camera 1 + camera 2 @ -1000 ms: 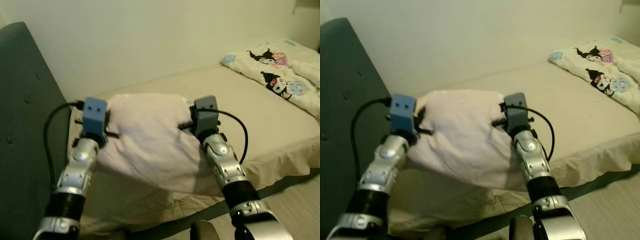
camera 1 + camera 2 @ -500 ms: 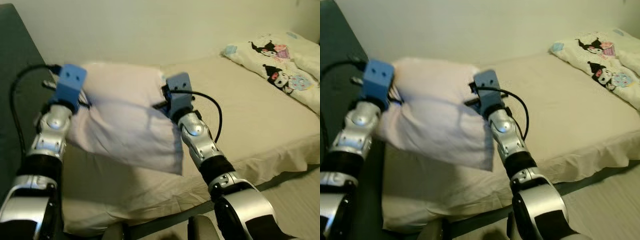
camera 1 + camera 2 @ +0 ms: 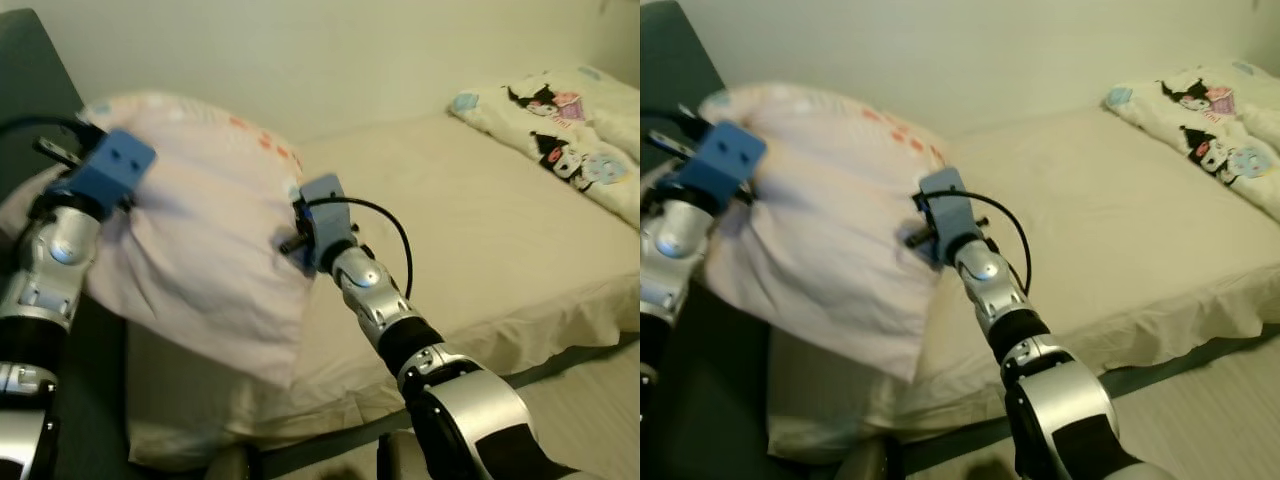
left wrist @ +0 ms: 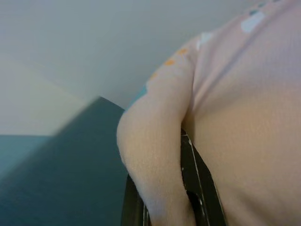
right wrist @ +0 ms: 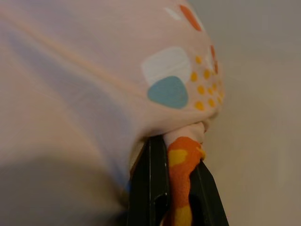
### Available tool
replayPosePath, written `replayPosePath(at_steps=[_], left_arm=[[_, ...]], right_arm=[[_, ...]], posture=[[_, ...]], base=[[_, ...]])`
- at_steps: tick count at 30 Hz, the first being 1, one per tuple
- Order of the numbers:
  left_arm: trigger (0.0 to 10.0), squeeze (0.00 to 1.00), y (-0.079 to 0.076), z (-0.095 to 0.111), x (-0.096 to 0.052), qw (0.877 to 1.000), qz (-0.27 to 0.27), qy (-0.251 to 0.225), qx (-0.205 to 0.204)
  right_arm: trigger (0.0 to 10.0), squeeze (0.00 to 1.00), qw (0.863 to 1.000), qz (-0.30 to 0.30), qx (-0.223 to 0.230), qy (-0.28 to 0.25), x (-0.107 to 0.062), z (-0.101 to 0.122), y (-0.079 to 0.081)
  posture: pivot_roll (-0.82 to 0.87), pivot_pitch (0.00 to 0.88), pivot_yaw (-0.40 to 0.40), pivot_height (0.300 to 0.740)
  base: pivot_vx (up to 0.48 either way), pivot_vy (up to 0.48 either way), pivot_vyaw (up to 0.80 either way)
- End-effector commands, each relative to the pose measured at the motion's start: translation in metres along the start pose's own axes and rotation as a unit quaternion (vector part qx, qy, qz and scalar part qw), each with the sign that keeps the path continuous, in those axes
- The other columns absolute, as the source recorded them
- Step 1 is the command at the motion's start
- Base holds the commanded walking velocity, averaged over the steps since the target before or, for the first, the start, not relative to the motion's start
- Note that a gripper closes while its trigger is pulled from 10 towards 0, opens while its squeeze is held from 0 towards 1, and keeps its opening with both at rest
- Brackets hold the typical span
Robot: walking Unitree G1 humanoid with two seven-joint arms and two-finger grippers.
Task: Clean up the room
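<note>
i'm holding the soft pale pink pillow with orange, teal and white spots (image 3: 200,240) up in the air at the head of the bed with the beige fitted sheet (image 3: 480,230), against the dark teal padded headboard (image 3: 40,90). my left hand (image 4: 188,188) is clamped on a fold of the pillow's left edge, my right hand (image 5: 176,188) is clamped on an orange-patterned corner of it. judging progress: pillow is lifted and carried to the head end but not yet set down and let go. the white cartoon-print quilt (image 3: 560,140) lies bunched at the far end of the bed, so it looks left to straighten.
</note>
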State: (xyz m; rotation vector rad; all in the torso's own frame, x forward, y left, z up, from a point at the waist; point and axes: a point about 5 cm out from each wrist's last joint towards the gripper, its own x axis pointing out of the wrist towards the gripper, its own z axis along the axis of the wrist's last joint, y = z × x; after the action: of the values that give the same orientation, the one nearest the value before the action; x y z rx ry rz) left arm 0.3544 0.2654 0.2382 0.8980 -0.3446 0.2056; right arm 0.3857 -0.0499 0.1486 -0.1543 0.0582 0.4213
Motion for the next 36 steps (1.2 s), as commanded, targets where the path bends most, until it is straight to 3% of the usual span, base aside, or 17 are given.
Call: replayPosePath(at_steps=[1,2,3,5,6,9,10,12,14,21,23,25,26,28,33,35,36], left_arm=[[10.0,0.0,0.022,-0.005,-0.006,0.998,0.063,0.025,-0.007],[10.0,0.0,0.007,-0.006,-0.012,0.998,0.045,0.031,-0.022],[10.0,0.0,0.007,-0.006,-0.012,0.998,0.045,0.031,-0.022],[10.0,0.0,-0.018,-0.006,-0.022,0.998,0.018,0.042,-0.052],[10.0,0.0,-0.018,-0.006,-0.022,0.998,0.018,0.042,-0.052],[10.0,0.0,-0.046,-0.006,-0.033,0.995,-0.003,0.049,-0.088],[10.0,0.0,-0.046,-0.006,-0.033,0.995,-0.003,0.049,-0.088],[10.0,0.0,-0.065,-0.005,-0.038,0.992,-0.016,0.056,-0.113],[10.0,0.0,-0.067,-0.003,-0.037,0.992,-0.016,0.054,-0.117],[10.0,0.0,-0.046,0.01,-0.024,0.994,-0.002,0.026,-0.108],[10.0,0.0,-0.029,0.013,-0.022,0.995,0.007,0.021,-0.093],[10.0,0.0,-0.009,0.015,-0.024,0.997,0.025,0.015,-0.074],[10.0,0.0,-0.009,0.015,-0.024,0.997,0.025,0.015,-0.074],[10.0,0.0,0.012,0.019,-0.031,0.997,0.06,0.001,-0.056],[10.0,0.0,0.029,0.023,-0.039,0.995,0.1,-0.017,-0.009],[10.0,0.0,0.051,0.021,-0.046,0.988,0.15,-0.023,0.031],[10.0,0.0,0.051,0.021,-0.046,0.988,0.15,-0.023,0.031]], right_arm=[[10.0,0.0,0.991,-0.07,0.062,0.097,-0.019,-0.048,-0.029],[10.0,0.0,0.99,-0.069,0.068,0.104,-0.021,-0.052,-0.03],[10.0,0.0,0.99,-0.069,0.068,0.104,-0.021,-0.052,-0.03],[10.0,0.0,0.989,-0.064,0.066,0.113,-0.023,-0.057,-0.03],[10.0,0.0,0.989,-0.064,0.066,0.113,-0.023,-0.057,-0.03],[10.0,0.0,0.99,-0.064,0.035,0.121,-0.025,-0.059,-0.032],[10.0,0.0,0.99,-0.064,0.035,0.121,-0.025,-0.059,-0.032],[10.0,0.0,0.99,-0.061,0.003,0.127,-0.026,-0.061,-0.034],[10.0,0.0,0.99,-0.063,-0.007,0.127,-0.026,-0.06,-0.036],[10.0,0.0,0.996,-0.052,0.023,0.068,-0.014,-0.032,-0.032],[10.0,0.0,0.999,-0.013,0.04,0.028,-0.004,-0.012,-0.015],[10.0,0.0,0.999,0.048,0.025,-0.001,0.004,0.004,0.012],[10.0,0.0,0.999,0.048,0.025,-0.001,0.004,0.004,0.012],[10.0,0.0,0.996,0.084,-0.01,-0.008,0.006,0.009,0.031],[10.0,0.0,0.994,0.089,-0.059,-0.016,0.006,0.01,0.036],[10.0,0.0,0.993,0.081,-0.073,-0.035,0.009,0.022,0.034],[10.0,0.0,0.993,0.081,-0.073,-0.035,0.009,0.022,0.034]], posture=[[0.08,0.148,0.036,0.61],[0.09,0.157,0.031,0.61],[0.09,0.157,0.031,0.61],[0.09,0.169,0.018,0.61],[0.09,0.169,0.018,0.61],[0.1,0.182,0.006,0.61],[0.1,0.182,0.006,0.61],[0.1,0.2,-0.007,0.61],[0.1,0.214,-0.012,0.61],[0.13,0.238,-0.033,0.61],[0.15,0.252,-0.043,0.61],[0.17,0.252,-0.05,0.61],[0.17,0.252,-0.05,0.61],[0.18,0.256,-0.057,0.61],[0.18,0.256,-0.057,0.61],[0.2,0.253,-0.072,0.61],[0.2,0.253,-0.072,0.61]], base=[[0.0,0.0,0.0],[0.0,0.0,0.0],[0.0,0.0,0.0],[0.0,0.0,0.0],[0.0,0.0,0.0],[0.0,0.0,0.0],[0.0,0.0,0.0],[0.0,0.0,0.0],[0.0,0.0,0.0],[0.0,0.0,0.0],[0.0,0.0,0.0],[0.0,0.0,0.0],[0.0,0.0,0.0],[0.0,0.0,0.0],[0.0,0.0,0.0],[0.0,0.0,0.0],[0.0,0.0,0.0]])
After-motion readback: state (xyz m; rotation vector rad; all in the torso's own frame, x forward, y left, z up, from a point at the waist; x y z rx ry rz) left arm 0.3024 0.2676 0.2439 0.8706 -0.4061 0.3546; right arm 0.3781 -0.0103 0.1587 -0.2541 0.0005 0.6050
